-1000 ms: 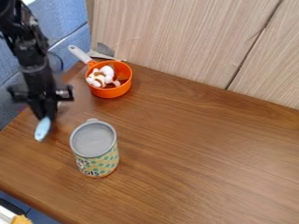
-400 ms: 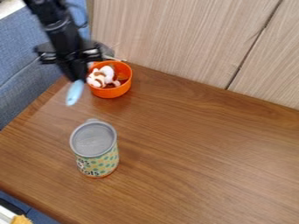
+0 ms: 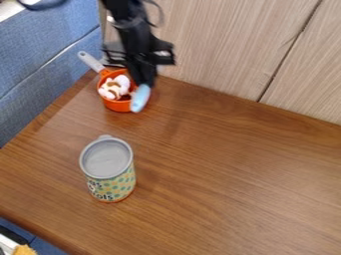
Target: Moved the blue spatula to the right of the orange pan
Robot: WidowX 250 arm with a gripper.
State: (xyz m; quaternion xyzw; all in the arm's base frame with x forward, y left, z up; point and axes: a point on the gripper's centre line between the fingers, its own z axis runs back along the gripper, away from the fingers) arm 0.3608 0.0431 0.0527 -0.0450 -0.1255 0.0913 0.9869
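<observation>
We squeeze the spatula [image 3: 140,98] in our tool [image 3: 144,83] by the pan's right edge. The pan [image 3: 117,105] holds white stuff [image 3: 114,86].

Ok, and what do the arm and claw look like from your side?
The arm is black, slim and jointed, with small pale spots and a thin dark cable looping beside it. The claw is black too, narrow below a wide black crosspiece.

Spans much of the camera view as brown wood-grain tabletop [image 3: 233,169] | carries orange pan [image 3: 116,105] near far edge, with gray handle [image 3: 90,61] toward upper left | carries upright patterned can [image 3: 113,187] with gray lid [image 3: 106,158], well apart from pan
</observation>
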